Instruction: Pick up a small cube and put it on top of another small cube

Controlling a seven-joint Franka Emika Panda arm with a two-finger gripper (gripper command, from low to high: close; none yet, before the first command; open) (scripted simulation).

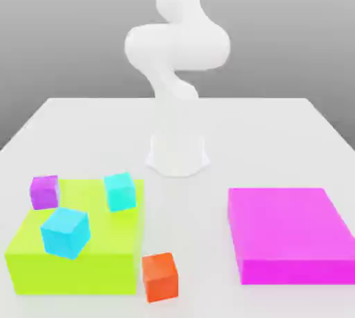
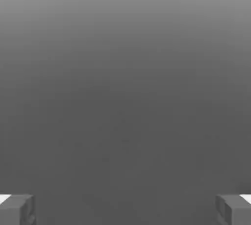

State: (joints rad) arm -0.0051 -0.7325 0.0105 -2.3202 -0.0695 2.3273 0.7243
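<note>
The small orange-red cube point(image 1: 160, 276) sits on the white table near the front edge, just off the lime block's front right corner. A small purple cube point(image 1: 44, 192) of about the same size rests on the lime block's far corner, at the exterior view's left. In the hand view my gripper point(image 2: 125, 209) is open. Its grey fingertips point(image 2: 17, 209) stand far apart with nothing between them, facing plain grey background. The white arm point(image 1: 177, 46) rises from its base and leaves the exterior view high above the cubes.
A low lime block point(image 1: 104, 258) at the exterior view's left also carries a small teal cube point(image 1: 119, 191) and a larger cyan cube point(image 1: 65, 233). A flat magenta block point(image 1: 288, 233) lies at the right. The arm's base point(image 1: 177, 154) stands mid-table.
</note>
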